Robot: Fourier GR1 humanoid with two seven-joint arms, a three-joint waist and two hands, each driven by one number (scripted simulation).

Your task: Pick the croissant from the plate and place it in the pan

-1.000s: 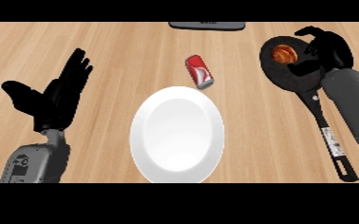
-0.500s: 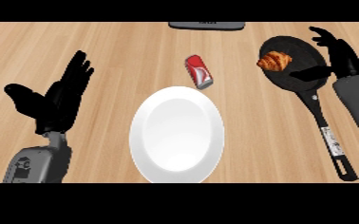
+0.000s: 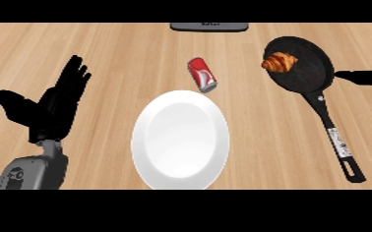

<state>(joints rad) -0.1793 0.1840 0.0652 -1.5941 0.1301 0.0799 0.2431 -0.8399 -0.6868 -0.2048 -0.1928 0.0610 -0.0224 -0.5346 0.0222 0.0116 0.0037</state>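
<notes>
The golden-brown croissant (image 3: pixel 280 62) lies in the black pan (image 3: pixel 305 76) at the right, near the pan's left rim. The white plate (image 3: pixel 180 138) in the middle of the counter has nothing on it. Only a black sliver of my right hand (image 3: pixel 357 76) shows at the right edge, apart from the croissant. My left hand (image 3: pixel 54 105) rests open at the left, fingers up, well away from the plate.
A red can (image 3: pixel 202 74) lies on its side between plate and pan. A dark flat object (image 3: pixel 209 26) sits at the counter's far edge. The pan's long handle (image 3: pixel 335 139) runs toward the lower right.
My right hand has let go of the croissant, which now lies in the pan, and has drawn away to the right edge. The left hand has stayed in place.
</notes>
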